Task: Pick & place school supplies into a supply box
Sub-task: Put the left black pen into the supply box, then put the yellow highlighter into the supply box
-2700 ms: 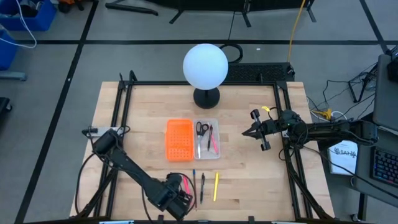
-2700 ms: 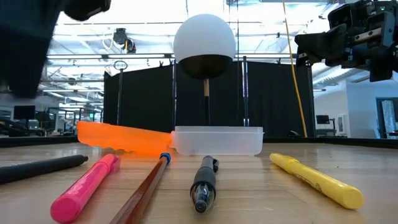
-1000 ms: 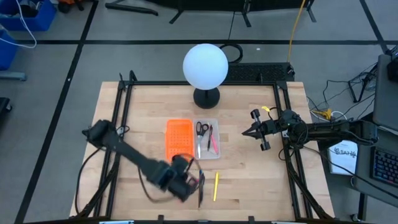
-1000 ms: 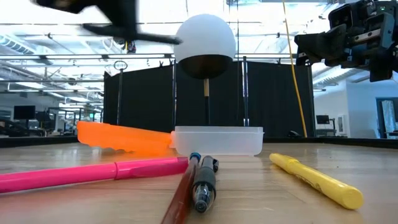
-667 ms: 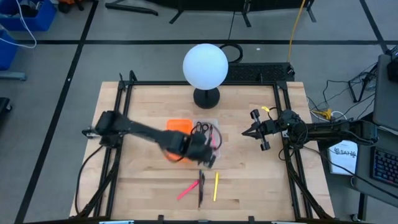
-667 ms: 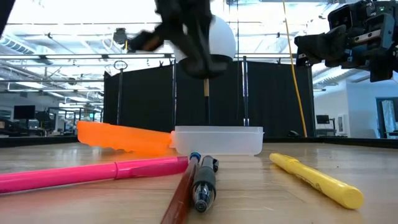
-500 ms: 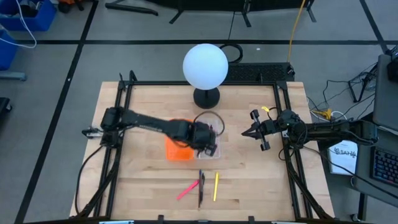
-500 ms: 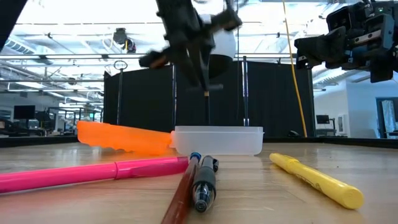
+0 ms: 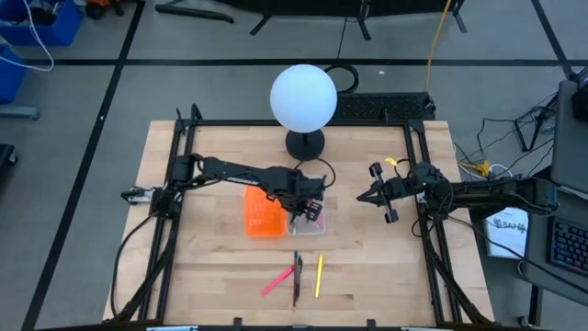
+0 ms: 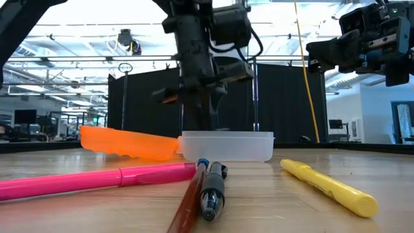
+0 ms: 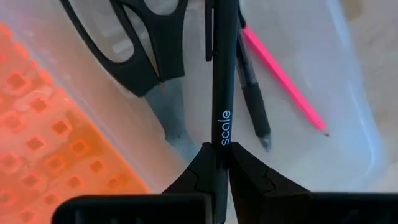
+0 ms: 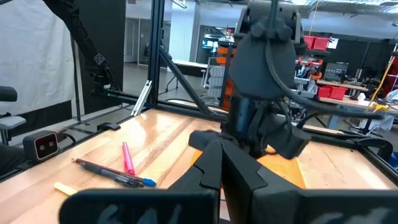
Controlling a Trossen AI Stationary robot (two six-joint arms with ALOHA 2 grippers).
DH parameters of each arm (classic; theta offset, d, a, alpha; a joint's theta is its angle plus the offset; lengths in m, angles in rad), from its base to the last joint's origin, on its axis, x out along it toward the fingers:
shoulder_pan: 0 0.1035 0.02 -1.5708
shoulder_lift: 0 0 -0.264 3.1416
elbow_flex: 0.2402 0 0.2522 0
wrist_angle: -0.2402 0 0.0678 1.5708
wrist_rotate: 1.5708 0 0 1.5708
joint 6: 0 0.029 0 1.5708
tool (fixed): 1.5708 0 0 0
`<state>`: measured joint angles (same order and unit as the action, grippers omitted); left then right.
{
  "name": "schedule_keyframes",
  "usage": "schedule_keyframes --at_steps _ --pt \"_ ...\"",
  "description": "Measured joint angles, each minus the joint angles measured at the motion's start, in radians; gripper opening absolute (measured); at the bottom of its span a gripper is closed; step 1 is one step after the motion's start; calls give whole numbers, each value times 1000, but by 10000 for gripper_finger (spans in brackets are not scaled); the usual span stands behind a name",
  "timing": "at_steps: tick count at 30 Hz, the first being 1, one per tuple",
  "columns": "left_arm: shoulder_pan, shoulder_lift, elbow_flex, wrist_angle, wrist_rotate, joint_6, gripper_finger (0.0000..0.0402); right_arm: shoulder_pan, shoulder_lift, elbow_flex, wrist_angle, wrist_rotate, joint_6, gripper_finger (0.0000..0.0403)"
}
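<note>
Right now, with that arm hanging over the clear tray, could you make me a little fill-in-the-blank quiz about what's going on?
1. The left gripper grips a ____ pen over the supply box.
2. In the box lie a black pen, a pink pencil and black-handled ____.
3. Beside the box lies an ____ perforated piece.
4. On the table remain a pink, a black, a brown and a ____ pen.

Missing words: black; scissors; orange; yellow

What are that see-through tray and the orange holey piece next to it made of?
The clear tray looks like frosted, translucent plastic: the table shows dimly through its walls, and scissors and pens lie inside. The orange piece seems to be glossy moulded plastic, with a grid of square holes. Both are guesses from looks.
</note>
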<state>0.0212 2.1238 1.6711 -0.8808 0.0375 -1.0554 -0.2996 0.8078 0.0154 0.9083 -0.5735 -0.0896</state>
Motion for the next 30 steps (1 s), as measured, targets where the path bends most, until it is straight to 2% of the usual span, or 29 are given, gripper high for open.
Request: schedule_keyframes --at_steps 7,13,18,23,27,30 --pt "20 19 0 14 -2 3 28 0 0 0 -2 0 -2 0" --pt "16 18 0 12 15 0 105 0 0 0 -4 0 -1 0" --pt "16 11 0 15 24 37 135 0 0 0 -13 0 -1 0" --pt "15 -95 2 21 12 212 140 0 0 0 -22 0 -1 0" --pt "-21 -263 2 16 -12 543 139 0 0 0 -22 0 -1 0" --pt "-94 -405 4 -2 -95 755 122 0 0 0 -23 0 -2 0"
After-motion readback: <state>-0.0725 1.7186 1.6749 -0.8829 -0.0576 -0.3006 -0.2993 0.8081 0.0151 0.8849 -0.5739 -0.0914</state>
